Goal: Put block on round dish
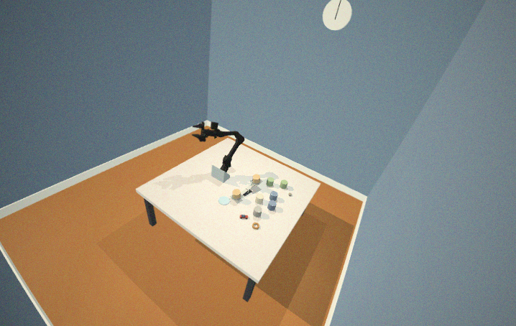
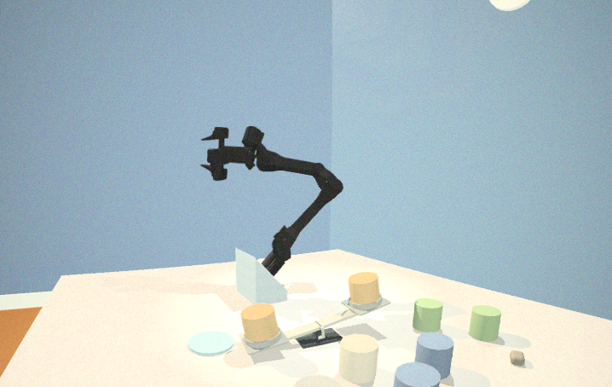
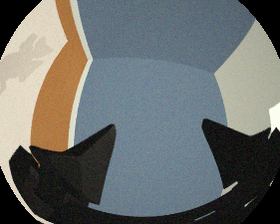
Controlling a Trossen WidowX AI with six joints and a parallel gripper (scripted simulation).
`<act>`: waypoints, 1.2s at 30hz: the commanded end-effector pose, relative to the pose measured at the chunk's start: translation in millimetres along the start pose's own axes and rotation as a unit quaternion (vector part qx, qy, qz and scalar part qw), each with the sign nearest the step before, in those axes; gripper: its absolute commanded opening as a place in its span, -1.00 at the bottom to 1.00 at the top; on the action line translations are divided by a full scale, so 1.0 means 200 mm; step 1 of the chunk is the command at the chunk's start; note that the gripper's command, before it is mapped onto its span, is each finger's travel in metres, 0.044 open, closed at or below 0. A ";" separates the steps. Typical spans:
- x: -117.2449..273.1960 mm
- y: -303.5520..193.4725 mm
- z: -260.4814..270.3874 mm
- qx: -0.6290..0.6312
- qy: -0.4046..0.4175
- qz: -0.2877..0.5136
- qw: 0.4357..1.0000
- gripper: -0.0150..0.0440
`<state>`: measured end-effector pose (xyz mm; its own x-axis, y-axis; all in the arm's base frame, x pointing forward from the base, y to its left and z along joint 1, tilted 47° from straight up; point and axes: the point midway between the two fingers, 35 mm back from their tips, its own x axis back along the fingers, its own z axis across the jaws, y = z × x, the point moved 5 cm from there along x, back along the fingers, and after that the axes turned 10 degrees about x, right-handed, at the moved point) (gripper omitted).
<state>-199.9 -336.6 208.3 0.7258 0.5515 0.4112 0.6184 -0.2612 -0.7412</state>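
Two orange cups stand on the balance (image 2: 303, 329): the near-left cup (image 1: 236, 194) (image 2: 259, 322) beside the dish, the far-right cup (image 1: 256, 178) (image 2: 363, 288) at the other end. The beam slopes down toward the near-left cup, and both cups lean slightly that way. The pale blue round dish (image 1: 223, 200) (image 2: 211, 343) lies on the table with nothing on it. No block is visible. My gripper (image 1: 194, 131) (image 2: 203, 153) (image 3: 161, 125) is open and empty, high up and far from the cups; the wrist view shows mostly walls between its fingers.
A pale blue wedge (image 1: 219, 173) (image 2: 260, 280) stands by the arm's base. Beyond the balance stand green cups (image 1: 270, 182) (image 2: 427, 314), blue cups (image 1: 273, 195) (image 2: 434, 355), a cream cup (image 2: 358, 359) and a grey cup (image 1: 257, 211). A toy car (image 1: 243, 216), ring (image 1: 252, 227) and stone (image 2: 516, 357) lie around.
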 end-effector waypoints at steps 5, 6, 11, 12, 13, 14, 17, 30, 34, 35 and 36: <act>0.09 0.23 -0.06 -0.024 -0.026 -0.114 0.993 1.00; 0.10 0.26 -0.07 -0.028 -0.027 -0.129 0.991 1.00; 0.18 0.40 -0.09 -0.044 -0.031 -0.205 0.977 1.00; 0.20 0.43 -0.10 -0.047 -0.030 -0.220 0.974 1.00; 0.22 0.46 -0.10 -0.050 -0.029 -0.235 0.970 1.00; 0.24 0.49 -0.10 -0.053 -0.028 -0.250 0.966 1.00; 0.30 0.57 -0.11 -0.062 -0.022 -0.294 0.954 1.00; 0.60 0.86 -0.08 -0.094 0.045 -0.469 0.877 1.00; 0.71 0.93 -0.05 -0.101 0.077 -0.515 0.848 1.00; 0.73 0.95 -0.05 -0.103 0.086 -0.526 0.840 1.00; 0.76 0.96 -0.04 -0.104 0.096 -0.536 0.832 1.00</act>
<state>18.0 -318.2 135.9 -0.1966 0.4738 0.8584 0.9781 0.1561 0.1378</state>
